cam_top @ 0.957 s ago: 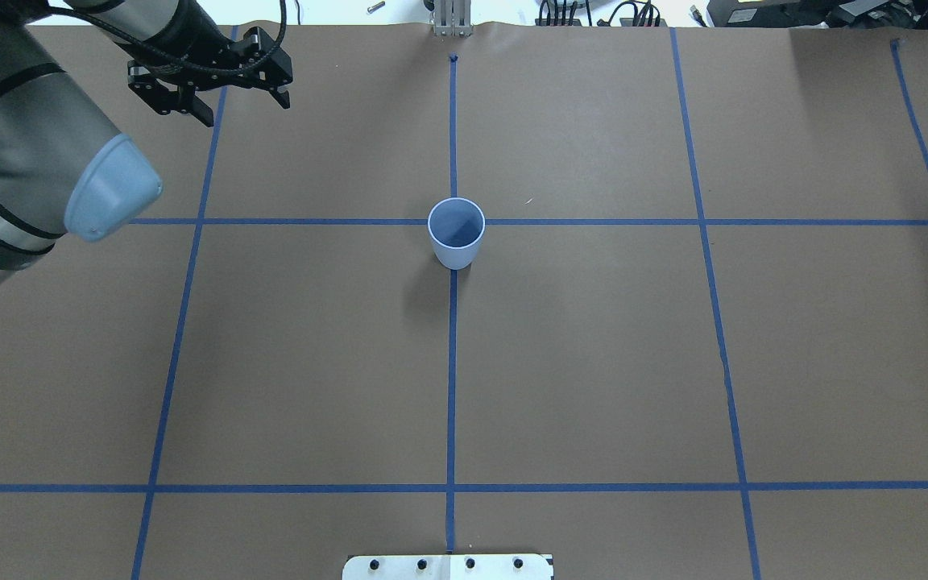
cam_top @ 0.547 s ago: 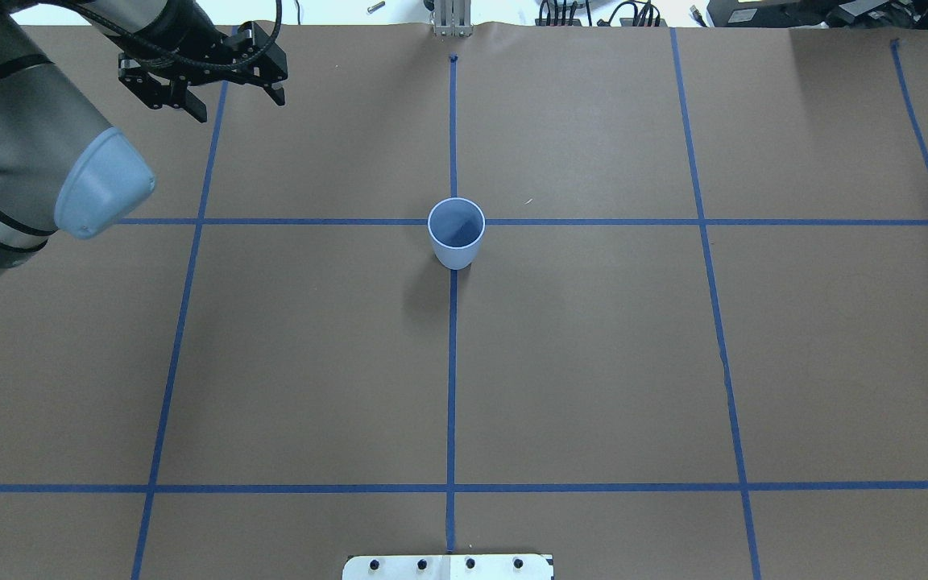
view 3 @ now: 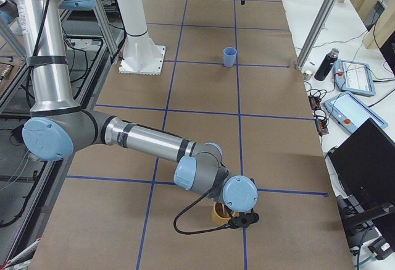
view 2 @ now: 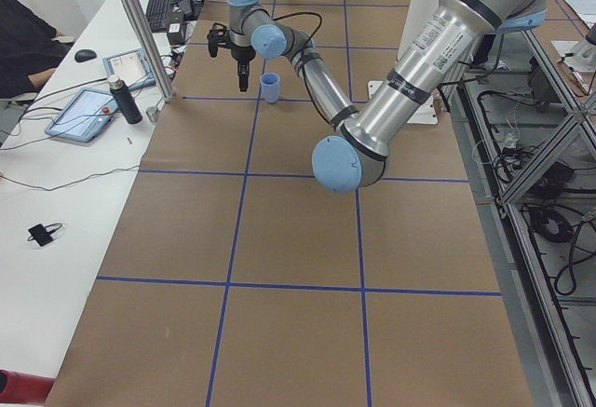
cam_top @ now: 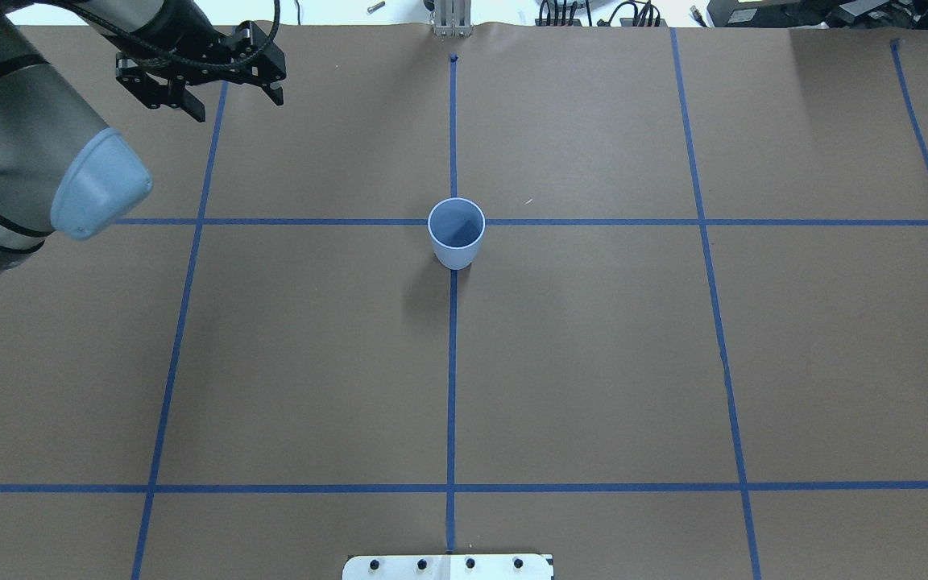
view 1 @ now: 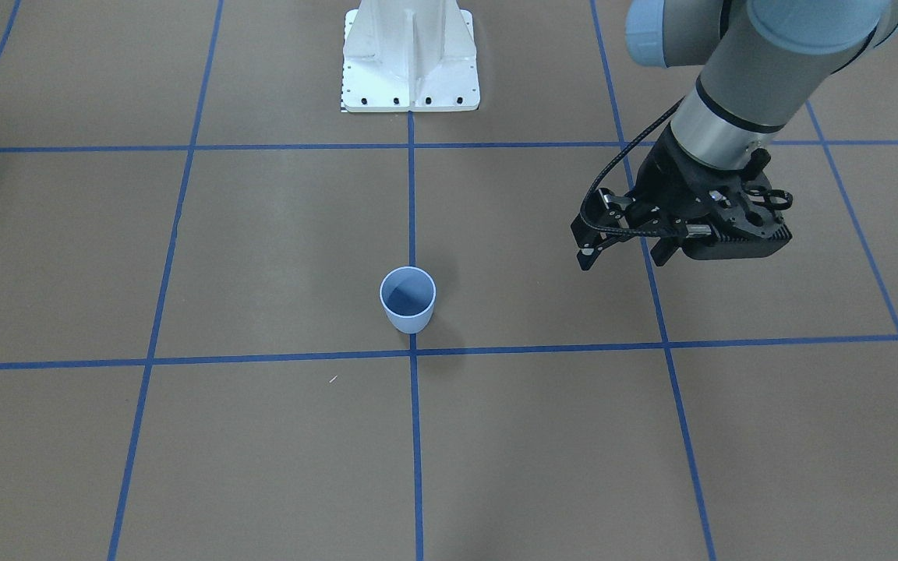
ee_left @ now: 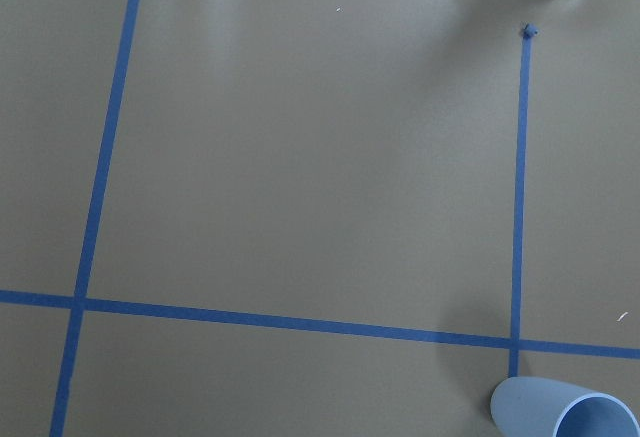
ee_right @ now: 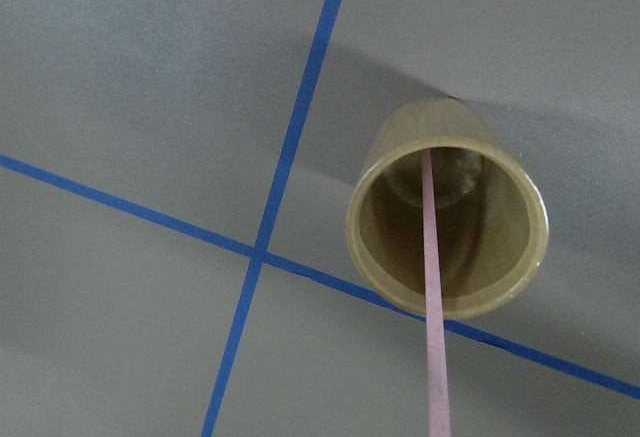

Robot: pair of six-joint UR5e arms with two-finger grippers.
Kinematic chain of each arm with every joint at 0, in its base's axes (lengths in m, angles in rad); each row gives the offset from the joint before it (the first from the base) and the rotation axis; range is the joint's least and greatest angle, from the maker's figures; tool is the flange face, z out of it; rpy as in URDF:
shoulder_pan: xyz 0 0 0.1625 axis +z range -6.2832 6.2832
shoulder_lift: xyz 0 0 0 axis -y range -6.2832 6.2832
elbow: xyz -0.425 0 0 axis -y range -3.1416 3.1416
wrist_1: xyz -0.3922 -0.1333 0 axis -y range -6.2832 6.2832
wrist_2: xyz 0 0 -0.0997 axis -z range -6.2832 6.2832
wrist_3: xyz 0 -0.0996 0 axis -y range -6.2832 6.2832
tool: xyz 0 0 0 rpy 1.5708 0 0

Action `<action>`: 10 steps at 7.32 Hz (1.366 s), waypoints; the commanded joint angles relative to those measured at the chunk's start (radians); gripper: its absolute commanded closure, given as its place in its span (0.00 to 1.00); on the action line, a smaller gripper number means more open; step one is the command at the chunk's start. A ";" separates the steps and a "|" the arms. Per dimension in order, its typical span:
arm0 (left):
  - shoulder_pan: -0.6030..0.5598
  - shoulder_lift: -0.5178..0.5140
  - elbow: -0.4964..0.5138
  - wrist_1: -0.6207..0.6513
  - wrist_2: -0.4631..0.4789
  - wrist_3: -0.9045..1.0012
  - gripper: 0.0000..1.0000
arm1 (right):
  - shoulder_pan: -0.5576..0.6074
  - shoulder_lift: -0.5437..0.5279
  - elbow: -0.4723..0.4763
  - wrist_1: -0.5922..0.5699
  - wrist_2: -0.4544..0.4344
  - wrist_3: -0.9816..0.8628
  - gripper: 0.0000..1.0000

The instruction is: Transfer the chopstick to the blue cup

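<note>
- The right gripper (view 3: 244, 220) is seen only from the side, high over the table's (cam_top: 593, 362) end on the robot's right. Whether its jaws are apart or closed cannot be told.
- The chopstick (ee_right: 432, 297) is seen from the right wrist as a thin, straight, pale-pink stick. It runs from the bottom edge of that view up into a tan cup (ee_right: 390, 247). Its near end is cut off, but the right gripper is not holding it.
- The tan cup is placed just beside a crossing of blue tape lines (ee_right: 290, 147).
- The left gripper (cam_top: 240, 111) is held wide open and empty above the far left part of the table.
- The blue cup (cam_top: 456, 234) is set upright at the table's middle, pale blue-grey with a darker inside. It is well apart from both grippers and from the chopstick.
</note>
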 commanded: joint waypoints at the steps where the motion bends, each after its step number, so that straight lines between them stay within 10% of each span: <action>1: -0.001 0.002 -0.005 0.000 0.000 0.000 0.02 | -0.022 -0.003 -0.015 -0.001 0.054 -0.002 0.00; 4: -0.001 0.005 -0.005 0.000 0.000 0.000 0.02 | -0.053 -0.003 -0.031 -0.001 0.093 -0.001 0.05; 6: -0.002 0.002 -0.017 -0.003 -0.003 0.000 0.02 | -0.053 -0.004 -0.031 -0.002 0.093 0.002 0.53; 10: -0.002 -0.002 -0.028 -0.002 -0.015 -0.014 0.02 | -0.049 -0.030 -0.002 -0.001 0.090 0.005 0.69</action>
